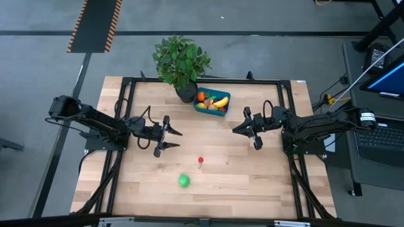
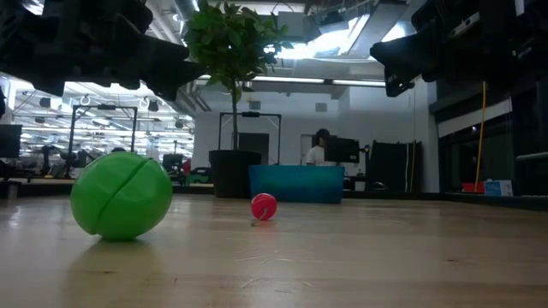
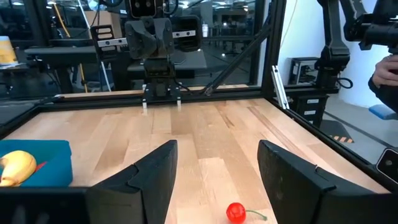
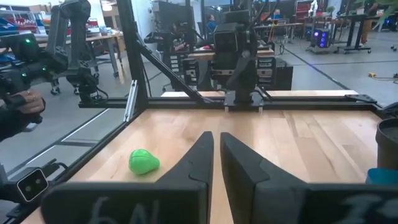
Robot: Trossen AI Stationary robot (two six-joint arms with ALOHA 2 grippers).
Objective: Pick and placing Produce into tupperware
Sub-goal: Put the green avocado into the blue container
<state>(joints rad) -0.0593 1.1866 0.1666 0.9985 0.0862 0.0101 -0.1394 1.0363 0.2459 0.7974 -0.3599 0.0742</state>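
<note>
loose produce: 2 [image 1: 184,180] | tupperware: 1 [image 1: 222,111] | potted plant: 1 [image 1: 180,60]

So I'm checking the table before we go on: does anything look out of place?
Only two strays: a green piece and a small red piece lie on the table, outside the tupperware. Nothing looks spilled or damaged.

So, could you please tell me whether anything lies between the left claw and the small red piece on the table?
Nothing visible does: only bare wood lies between the open left claw and the red piece.

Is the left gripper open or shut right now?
Open. The left gripper shows a wide gap between its fingers, nothing in it; the red piece lies on the table just ahead.
</note>
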